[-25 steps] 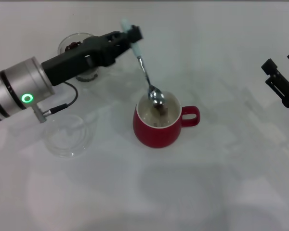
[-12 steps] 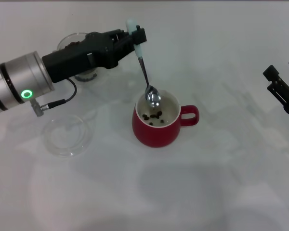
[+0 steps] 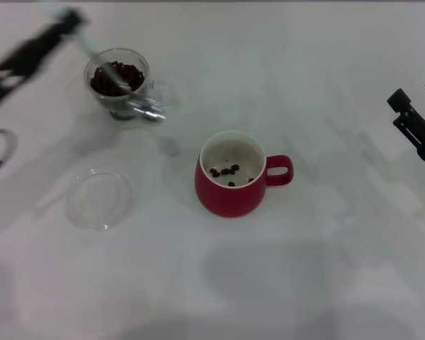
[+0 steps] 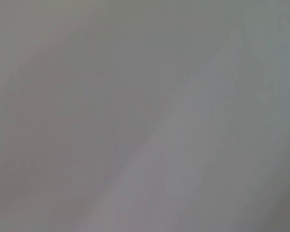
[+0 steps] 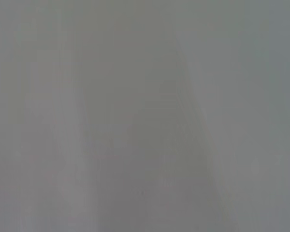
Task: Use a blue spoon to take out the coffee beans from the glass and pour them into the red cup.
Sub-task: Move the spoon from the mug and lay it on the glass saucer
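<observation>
White table (image 3: 326,269), wide bare room from 3 through 9 o'clock of the red cup (image 3: 230,185); nothing near the lower edge. Red cup sits about centre, upright, loop handle pointing to 3 o'clock. Inside it a few coffee beans (image 3: 225,171), roughly five loose ones on the white bottom.

One glass (image 3: 117,83) at 10 o'clock of the cup, well apart from it, upright, holding a dark heap of beans; its clear handle points toward 4 o'clock. One shallow clear dish (image 3: 97,199) at 9 o'clock of the cup, below the glass, apart from both.

Left gripper (image 3: 62,21) is a motion-blurred dark streak at the top left corner, at 10 o'clock of the glass; cannot tell how its fingers stand. One silver spoon with a pale blue handle (image 3: 92,48), blurred, long axis running from the gripper at 10 o'clock down toward 4 o'clock, bowl end over or in the glass mouth, cannot tell which.

Right gripper (image 3: 416,122) hangs at the right edge, at 3 o'clock of the cup, well apart, prongs spread, holding nothing.

Both wrist views show only grey blur.
</observation>
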{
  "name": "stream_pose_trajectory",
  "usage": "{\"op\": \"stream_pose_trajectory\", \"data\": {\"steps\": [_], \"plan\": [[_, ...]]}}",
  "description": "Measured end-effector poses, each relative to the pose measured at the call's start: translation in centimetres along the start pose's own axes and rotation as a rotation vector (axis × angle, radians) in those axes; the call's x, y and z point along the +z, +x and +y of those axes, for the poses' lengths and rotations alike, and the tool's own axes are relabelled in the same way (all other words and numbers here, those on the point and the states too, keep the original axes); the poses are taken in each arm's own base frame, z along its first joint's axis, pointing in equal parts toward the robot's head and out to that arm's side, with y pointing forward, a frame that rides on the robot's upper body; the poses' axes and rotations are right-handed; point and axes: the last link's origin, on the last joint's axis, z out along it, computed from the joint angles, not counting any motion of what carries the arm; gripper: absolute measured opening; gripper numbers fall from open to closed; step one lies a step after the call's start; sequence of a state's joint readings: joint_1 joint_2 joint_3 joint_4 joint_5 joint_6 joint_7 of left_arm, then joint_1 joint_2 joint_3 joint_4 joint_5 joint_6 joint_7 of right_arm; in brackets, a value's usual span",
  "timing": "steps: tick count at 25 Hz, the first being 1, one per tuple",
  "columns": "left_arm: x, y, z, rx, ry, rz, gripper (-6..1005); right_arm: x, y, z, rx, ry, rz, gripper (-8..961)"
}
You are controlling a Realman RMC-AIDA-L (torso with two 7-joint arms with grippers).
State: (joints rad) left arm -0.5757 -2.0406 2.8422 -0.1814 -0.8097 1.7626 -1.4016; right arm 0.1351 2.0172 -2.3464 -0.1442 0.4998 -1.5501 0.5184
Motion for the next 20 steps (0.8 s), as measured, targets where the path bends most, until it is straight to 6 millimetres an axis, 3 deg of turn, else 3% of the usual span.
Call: {"op": "stream_pose_trajectory", "data": {"steps": [6, 9, 13, 20], "plan": [[-8.8, -0.5, 0.8, -0.022, 0.157, 0.216, 130, 0.8, -0.4, 0.0, -0.010, -0.015, -0.018, 851], [-11.2, -1.3, 0.9, -0.035, 0.231, 0.232, 130, 1.4, -0.7, -0.1, -0.024, -0.027, -0.030, 851], [-12.6, -2.2, 0.4, -0.054, 0.311, 0.223, 130, 2.4, -1.0, 0.0, -0.032, -0.047, -0.046, 851], [-12.0, -3.7, -2.2, -0.180, 0.466, 0.162, 130, 3.2, -1.3, 0.1, -0.032, -0.067, -0.059, 852]]}}
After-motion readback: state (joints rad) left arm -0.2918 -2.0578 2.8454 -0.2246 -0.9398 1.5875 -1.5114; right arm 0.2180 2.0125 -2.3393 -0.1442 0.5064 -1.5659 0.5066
